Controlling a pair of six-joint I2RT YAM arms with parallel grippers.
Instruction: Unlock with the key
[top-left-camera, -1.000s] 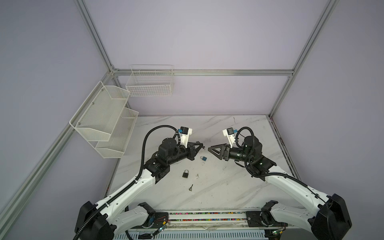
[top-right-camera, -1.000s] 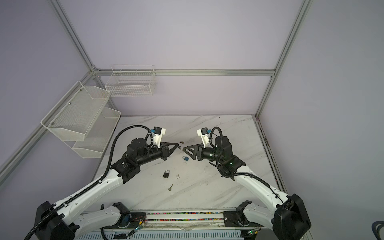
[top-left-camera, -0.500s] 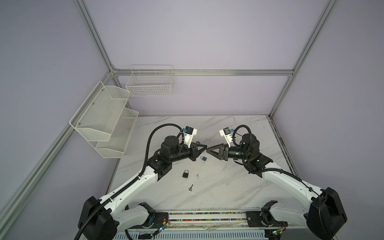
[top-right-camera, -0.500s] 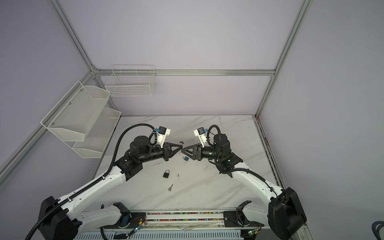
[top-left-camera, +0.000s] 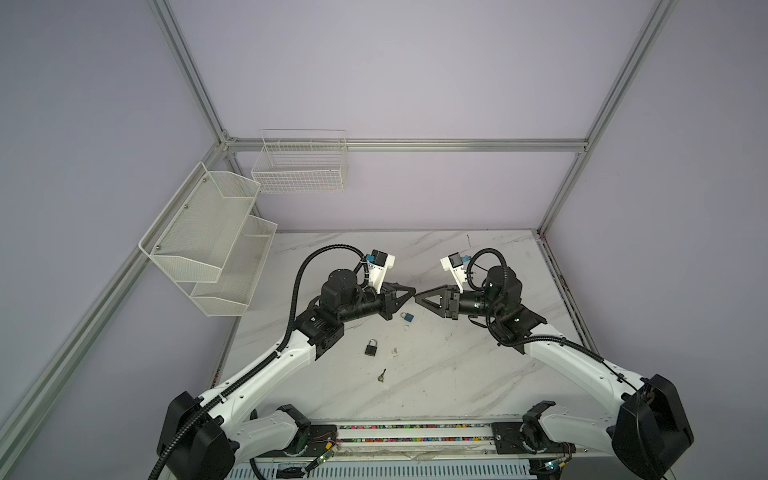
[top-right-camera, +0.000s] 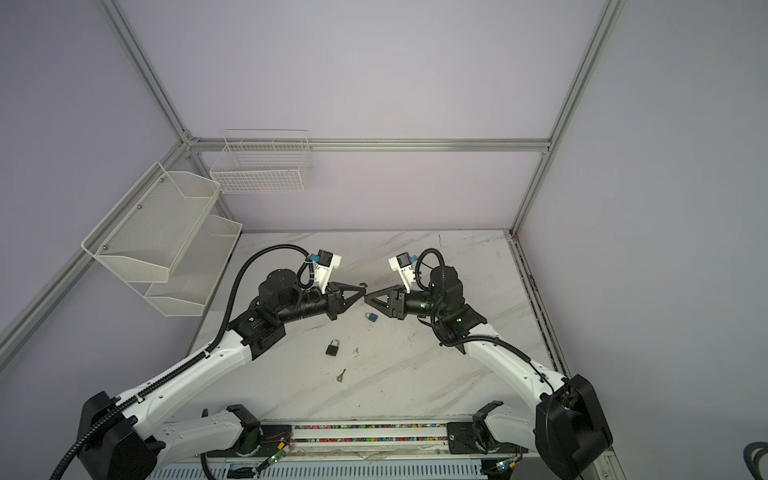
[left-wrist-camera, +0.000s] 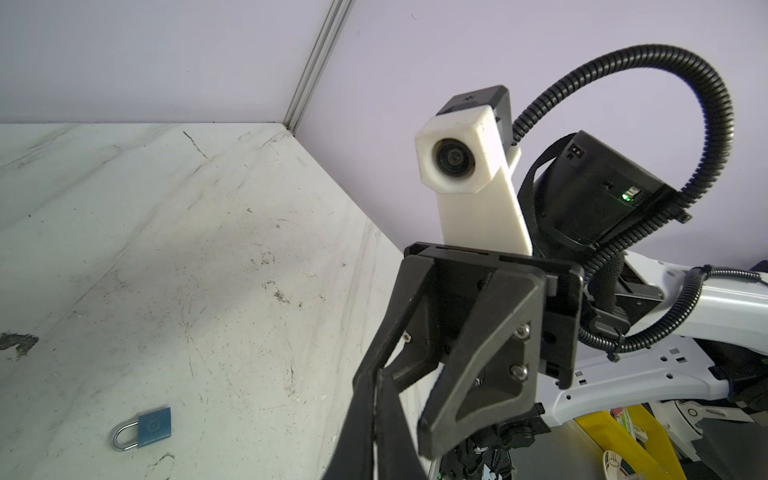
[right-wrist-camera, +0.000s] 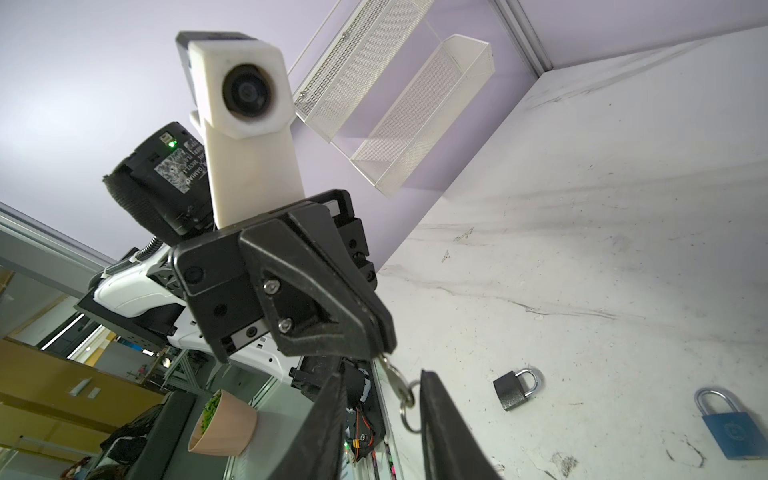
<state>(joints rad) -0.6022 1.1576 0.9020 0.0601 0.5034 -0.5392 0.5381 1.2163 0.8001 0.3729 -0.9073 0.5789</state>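
Both top views look steeply down from high at the front onto the whole marble table (top-left-camera: 457, 374), while the low, close wrist cameras (left-wrist-camera: 455, 158) face each other, sharing the blue padlock (left-wrist-camera: 154, 426).

The marble table (top-left-camera: 457, 374) bears a blue padlock (top-left-camera: 407, 317), a black padlock (top-left-camera: 371, 347) and a key (top-left-camera: 381, 375).

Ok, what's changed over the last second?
Both arms edged inward: the left gripper and right gripper, only slightly apart before, now sit nearly tip to tip above the table. The right gripper's jaws have narrowed around the key that the left gripper still pinches, but are not shut on it. The blue padlock, black padlock and loose key have not moved.
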